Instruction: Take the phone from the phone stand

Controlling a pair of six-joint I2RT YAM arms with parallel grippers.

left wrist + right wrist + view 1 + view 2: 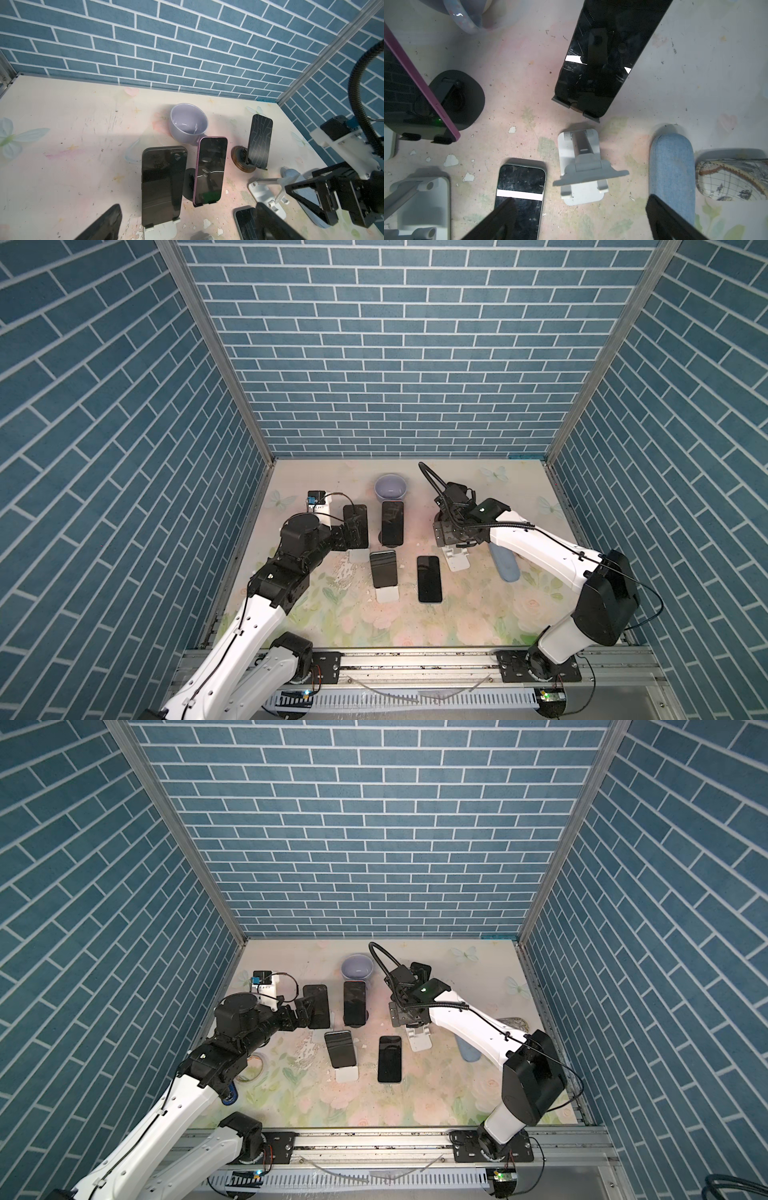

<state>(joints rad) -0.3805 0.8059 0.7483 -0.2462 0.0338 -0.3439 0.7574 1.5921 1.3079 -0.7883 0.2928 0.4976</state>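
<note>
left gripper [188,205]: jaws wide apart, held nothing.
black phone [163,180]: sat just ahead, between the finger lines, leaning on its white stand [160,230], bottom edge in the lip.
right gripper [579,198]: spread wide, empty; bare stand [581,166] directly under it, flat phone [521,182] beside one finger.
step: right-arm pick, by the look. Close on the long edges, lift clear of the lip before pulling back, else the stand tips.
pink phone [209,170]: docked, just past the black one.
cup [180,133]: beyond both, looked empty.
blue case [671,166], map-print case [733,178]: by the right gripper, shut, contents hidden.
</note>
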